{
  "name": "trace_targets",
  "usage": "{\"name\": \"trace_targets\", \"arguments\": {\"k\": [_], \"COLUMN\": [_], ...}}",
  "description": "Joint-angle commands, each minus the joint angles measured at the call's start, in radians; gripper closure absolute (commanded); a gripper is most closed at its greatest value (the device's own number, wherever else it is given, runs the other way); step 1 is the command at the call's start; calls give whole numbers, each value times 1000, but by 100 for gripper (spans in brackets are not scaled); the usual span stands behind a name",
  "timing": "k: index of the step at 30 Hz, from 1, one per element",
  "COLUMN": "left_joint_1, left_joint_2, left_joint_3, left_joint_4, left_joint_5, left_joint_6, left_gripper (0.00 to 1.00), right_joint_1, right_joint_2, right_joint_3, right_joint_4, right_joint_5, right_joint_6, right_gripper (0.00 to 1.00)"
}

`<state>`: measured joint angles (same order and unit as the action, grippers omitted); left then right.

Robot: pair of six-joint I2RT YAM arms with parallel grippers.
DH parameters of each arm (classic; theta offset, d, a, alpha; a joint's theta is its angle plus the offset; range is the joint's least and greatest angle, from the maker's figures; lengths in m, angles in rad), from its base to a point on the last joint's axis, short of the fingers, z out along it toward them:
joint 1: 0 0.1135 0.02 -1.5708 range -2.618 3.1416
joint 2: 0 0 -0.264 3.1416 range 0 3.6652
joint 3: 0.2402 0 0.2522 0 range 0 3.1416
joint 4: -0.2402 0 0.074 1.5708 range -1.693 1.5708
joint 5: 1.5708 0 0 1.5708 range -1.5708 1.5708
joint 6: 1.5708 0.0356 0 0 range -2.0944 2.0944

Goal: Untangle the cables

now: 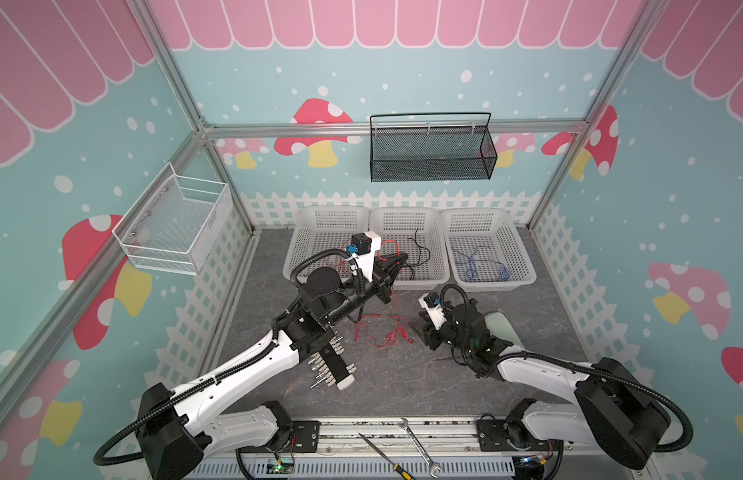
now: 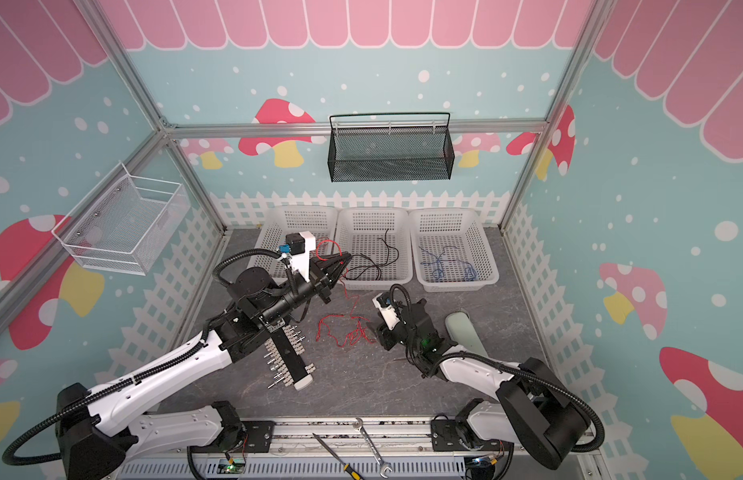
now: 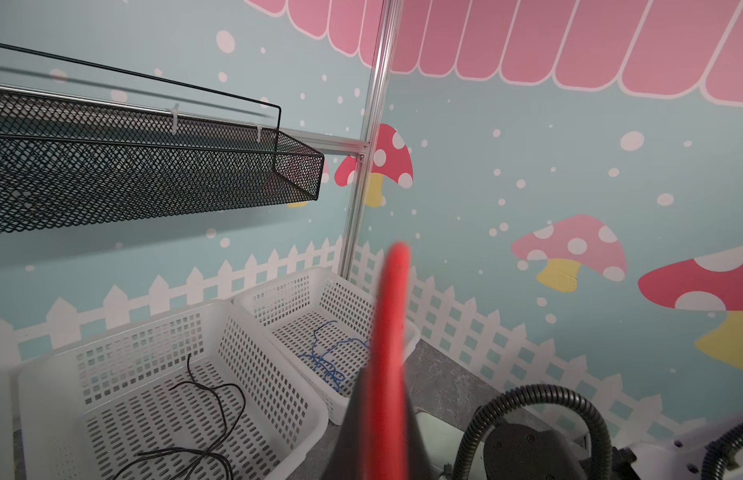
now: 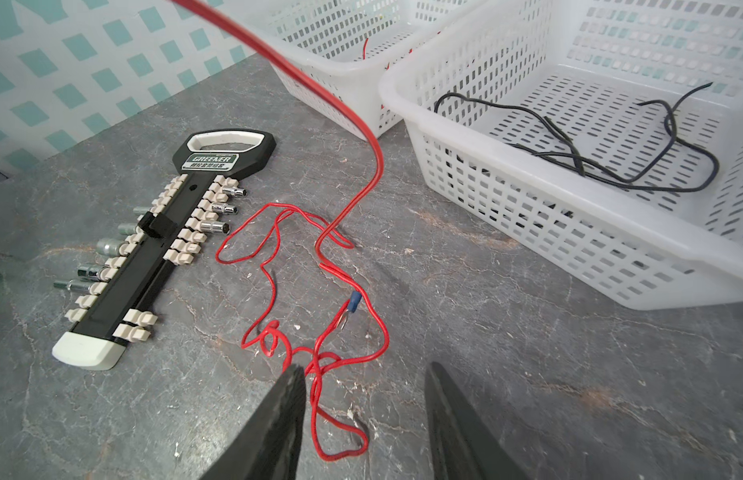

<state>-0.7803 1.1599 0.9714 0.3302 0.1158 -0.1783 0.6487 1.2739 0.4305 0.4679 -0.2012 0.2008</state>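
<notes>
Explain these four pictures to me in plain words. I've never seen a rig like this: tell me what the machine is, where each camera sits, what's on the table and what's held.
It is two robot arms, each ending in a two-fingered gripper, over a grey table. Two pictures come from one camera head above, so they look nearly alike. The other two come from cameras on the arms' wrists. At the back stand three white baskets: the black cable lies in the middle one, the blue cable in the right-hand one. The red cable lies tangled on the table beside a socket holder. The left gripper is shut on a lifted stretch of it. The right gripper is open, low by the tangle, holding nothing.
</notes>
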Motion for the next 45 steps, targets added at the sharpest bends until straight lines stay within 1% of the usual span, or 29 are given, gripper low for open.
{"name": "trace_targets", "arguments": {"k": [1,12,15,16,18,20,22,30,38,41,45], "left_joint_1": [4,4,4,4,4,4,4,10,34,56,109], "left_joint_2": [1,6,5,4,2,-2,-2,-17,-61,-65,-73], "left_joint_3": [26,21,19,19,21,21,24,87,126,177,240], "left_joint_4": [15,14,17,15,9,7,2,-104,-146,-196,-232], "left_joint_5": [-9,-19,-19,-21,-23,-25,-32,-111,-158,-197,-240], "left_joint_6": [8,13,14,17,21,26,35,125,190,219,241], "left_gripper": [100,100,100,100,100,100,100,100,100,100,100], "right_joint_1": [7,43,51,52,52,53,54,54,55,55,55], "right_joint_2": [23,65,97,112,141,161,173,159,170,178,188], "right_joint_3": [12,20,30,34,39,37,35,16,-11,-21,-28], "right_joint_4": [-6,3,17,19,32,58,85,37,14,19,14], "right_joint_5": [-30,-82,-92,-84,-74,-60,-62,9,19,26,45], "right_joint_6": [9,14,18,25,32,40,37,12,29,35,35], "right_gripper": [51,53,56,58,71,81,100,100,100,100,100]}}
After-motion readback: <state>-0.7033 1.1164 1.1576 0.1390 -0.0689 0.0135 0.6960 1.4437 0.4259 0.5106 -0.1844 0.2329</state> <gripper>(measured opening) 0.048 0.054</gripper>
